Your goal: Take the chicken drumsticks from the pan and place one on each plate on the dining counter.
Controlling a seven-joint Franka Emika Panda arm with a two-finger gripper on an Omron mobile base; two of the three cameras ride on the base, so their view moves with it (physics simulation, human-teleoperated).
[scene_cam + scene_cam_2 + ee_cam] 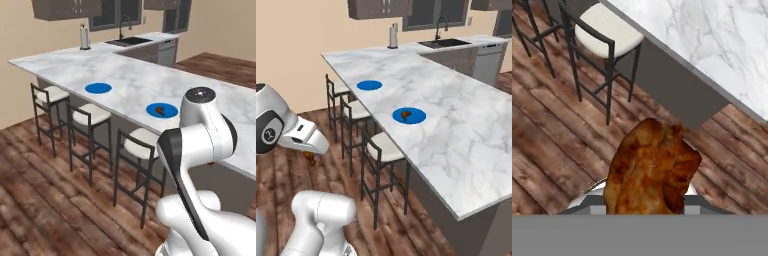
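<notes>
Held right up against the hand camera, a chicken drumstick (652, 167) hangs over the wooden floor (557, 140), clamped in the gripper (310, 159), whose fingertips show on either side of the meat. From the right base view the arm's wrist (303, 136) is folded low and points down and outward, off the dining counter (456, 125) and short of its stool side, with the drumstick dangling beneath it. From the left base view the elbow (202, 125) rises in front of the counter's near edge. On the dining counter, the nearer blue plate (162, 110) carries a second drumstick (159, 110); the farther blue plate (98, 88) lies bare further along. Three stools (142, 145) stand beneath the counter's overhang.
</notes>
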